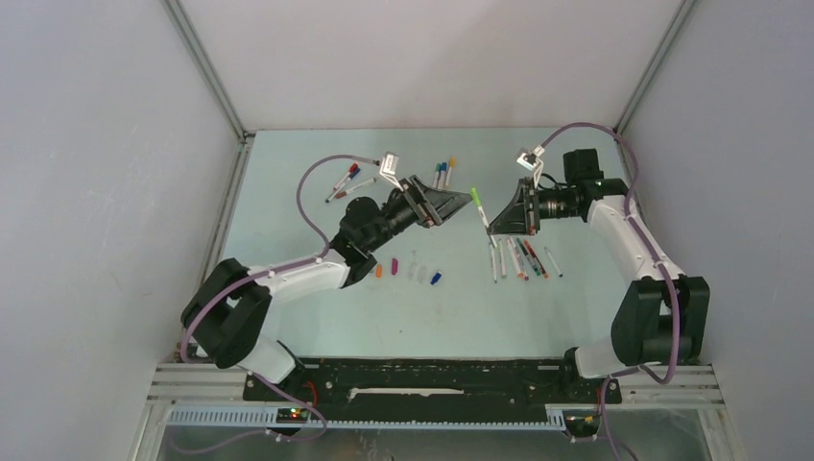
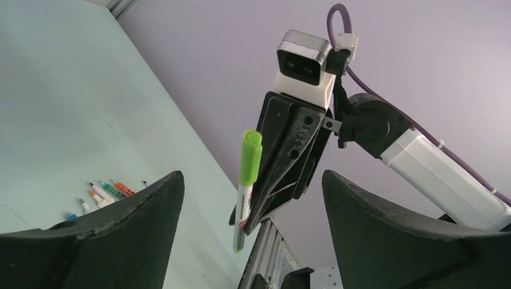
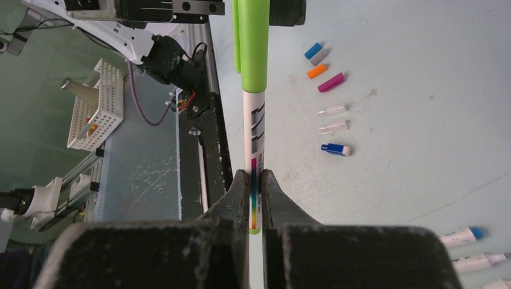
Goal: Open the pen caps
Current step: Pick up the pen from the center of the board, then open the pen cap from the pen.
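Now the right pincer is clenched on the bottom end of a white pen, holding it up in the air. Just across from it, the left pincer gapes wide with nothing inside. The green cap sits on the pen's far end. I think the left pincer must next slide around that cap, squeeze, and pull.

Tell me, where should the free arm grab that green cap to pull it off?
Around the green cap, above the white barrel. It sticks up clear of the right gripper, which clamps the pen low down. The left gripper, jaws spread wide, is probably best closing across the cap's sides from its own side, then pulling along the pen.
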Robot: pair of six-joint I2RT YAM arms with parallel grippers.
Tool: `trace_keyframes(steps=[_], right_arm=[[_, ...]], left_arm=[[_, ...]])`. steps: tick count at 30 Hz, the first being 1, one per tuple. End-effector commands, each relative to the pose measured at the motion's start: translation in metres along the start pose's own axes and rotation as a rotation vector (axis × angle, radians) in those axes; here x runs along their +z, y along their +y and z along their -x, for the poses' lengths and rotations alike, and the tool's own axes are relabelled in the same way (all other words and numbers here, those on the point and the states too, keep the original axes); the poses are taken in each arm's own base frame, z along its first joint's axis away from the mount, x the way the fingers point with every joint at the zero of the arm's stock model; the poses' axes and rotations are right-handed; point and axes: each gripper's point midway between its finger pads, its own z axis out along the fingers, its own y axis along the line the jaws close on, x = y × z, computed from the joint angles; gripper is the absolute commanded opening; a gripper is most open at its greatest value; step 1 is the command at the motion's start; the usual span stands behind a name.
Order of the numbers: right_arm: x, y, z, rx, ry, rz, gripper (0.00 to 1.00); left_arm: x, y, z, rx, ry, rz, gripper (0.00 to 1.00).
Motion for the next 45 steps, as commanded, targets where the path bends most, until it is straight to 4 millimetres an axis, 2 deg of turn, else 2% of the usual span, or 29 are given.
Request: trace_keyframes(steps=[1,8,19,31,45], right_arm=[[0.011,0.008,-0.002,-0.021,0.015,0.060,0.00],[0.016,0.006,-0.005,-0.006,0.030,0.063,0.00],[0.019,0.004,-0.008,0.000,0.041,0.064,0.00],[0.021,0.004,-0.010,0.001,0.052,0.062,0.00],[0.023,0.003,-0.012,0.005,0.061,0.060,0.00]], left_arm=[[0.016,-0.028,0.011,0.004,-0.022,-0.063,0.84],[0.024,-0.023,-0.003,-0.025,0.027,-0.051,0.72],[0.033,-0.021,-0.015,0.029,0.088,0.002,0.34],[0.027,-0.018,-0.009,0.076,0.077,0.056,0.37],[0.025,-0.023,0.000,0.085,0.047,0.062,0.40]])
